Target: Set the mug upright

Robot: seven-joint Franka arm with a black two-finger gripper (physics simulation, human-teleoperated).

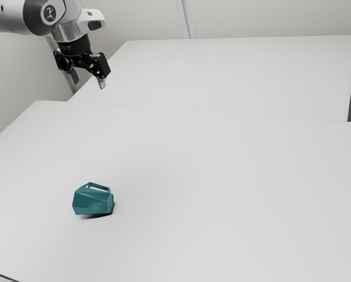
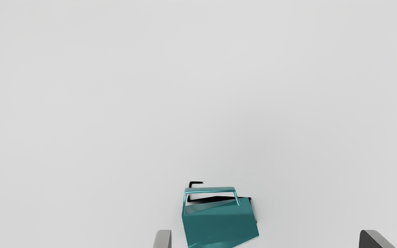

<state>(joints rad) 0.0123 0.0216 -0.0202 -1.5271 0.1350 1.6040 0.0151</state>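
Note:
The teal faceted mug [image 1: 93,201] lies on its side on the white table, with its handle on the upper side. High above the table, at the exterior view's upper left, hangs my gripper [image 1: 88,82], well away from the mug. In the wrist view the mug [image 2: 221,224] appears between the wide-apart fingertips of my open gripper [image 2: 265,239], nearer to one of them, far below and untouched. Part of the mug's body is cut off by the picture's edge.
The white table [image 1: 222,194] stretches around the mug. Behind it is another white surface [image 1: 234,73] in front of a pale wall. A thin dark line [image 1: 2,275] crosses the exterior view's lower left corner.

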